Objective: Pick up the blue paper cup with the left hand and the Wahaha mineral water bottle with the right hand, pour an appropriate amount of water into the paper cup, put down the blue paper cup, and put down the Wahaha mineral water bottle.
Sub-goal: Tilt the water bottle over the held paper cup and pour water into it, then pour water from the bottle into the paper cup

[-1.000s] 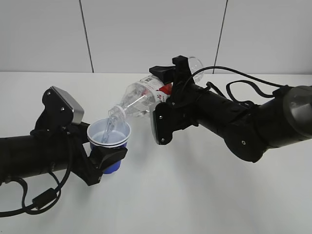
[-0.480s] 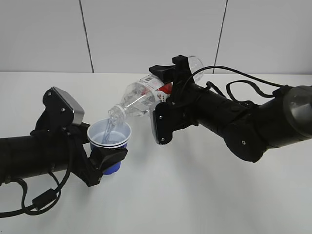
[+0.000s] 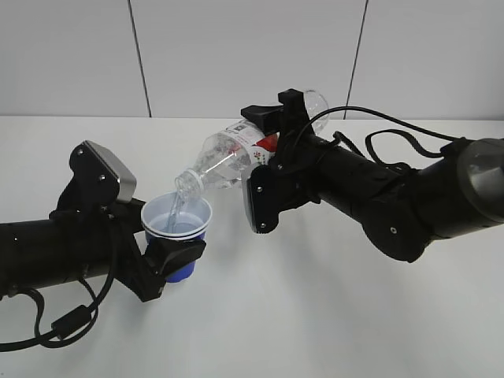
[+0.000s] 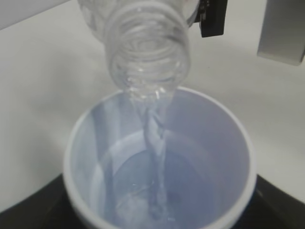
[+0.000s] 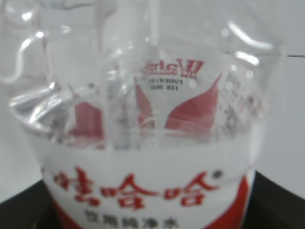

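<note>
My left gripper (image 3: 172, 253) is shut on the blue paper cup (image 3: 178, 236) and holds it upright above the table. My right gripper (image 3: 268, 146) is shut on the Wahaha mineral water bottle (image 3: 224, 161), tilted with its neck down over the cup. A thin stream of water (image 3: 175, 211) runs from the open neck into the cup. In the left wrist view the bottle neck (image 4: 145, 45) hangs over the cup's white rim (image 4: 71, 143), and water (image 4: 157, 157) pools in the bottom. In the right wrist view the red-and-white label (image 5: 143, 191) fills the frame.
The white table (image 3: 315, 315) lies under both arms, with a grey panelled wall (image 3: 236, 55) behind. Black cables (image 3: 394, 142) loop from the right arm and a cable (image 3: 71, 323) hangs under the left arm.
Both arms hold nearly still. Water keeps running from the bottle into the cup.
</note>
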`<state>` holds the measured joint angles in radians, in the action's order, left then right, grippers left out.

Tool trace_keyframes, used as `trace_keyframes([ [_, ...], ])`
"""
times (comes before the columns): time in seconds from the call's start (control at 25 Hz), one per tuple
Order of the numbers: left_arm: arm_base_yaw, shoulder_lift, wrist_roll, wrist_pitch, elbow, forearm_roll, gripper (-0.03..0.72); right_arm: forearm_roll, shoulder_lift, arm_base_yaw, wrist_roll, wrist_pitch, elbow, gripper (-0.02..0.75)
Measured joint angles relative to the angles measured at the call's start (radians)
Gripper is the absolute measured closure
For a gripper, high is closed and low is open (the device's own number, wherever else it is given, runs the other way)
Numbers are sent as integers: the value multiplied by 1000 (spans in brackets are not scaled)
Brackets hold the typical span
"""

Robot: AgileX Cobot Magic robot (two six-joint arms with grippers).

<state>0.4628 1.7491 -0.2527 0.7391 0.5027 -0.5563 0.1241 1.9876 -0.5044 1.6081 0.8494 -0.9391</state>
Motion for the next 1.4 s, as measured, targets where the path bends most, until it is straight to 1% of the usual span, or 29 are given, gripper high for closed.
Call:
trace_keyframes([
  [0.52, 0, 0, 0, 0, 0, -1, 139, 0, 0, 0, -2, 1, 0, 244],
  [0.72, 0, 0, 0, 0, 0, 3, 139, 0, 0, 0, -93, 5, 0, 244],
  [1.0, 0, 0, 0, 2, 0, 33, 139, 0, 0, 0, -354, 7, 0, 244],
  [1.12, 0, 0, 0, 3, 0, 55, 139, 0, 0, 0, -504, 7, 0, 244],
  [1.28, 0, 0, 0, 18, 0, 94, 139, 0, 0, 0, -738, 7, 0, 244],
  [1.4, 0, 0, 14, 41, 0, 162, 139, 0, 0, 0, -895, 7, 0, 244],
])
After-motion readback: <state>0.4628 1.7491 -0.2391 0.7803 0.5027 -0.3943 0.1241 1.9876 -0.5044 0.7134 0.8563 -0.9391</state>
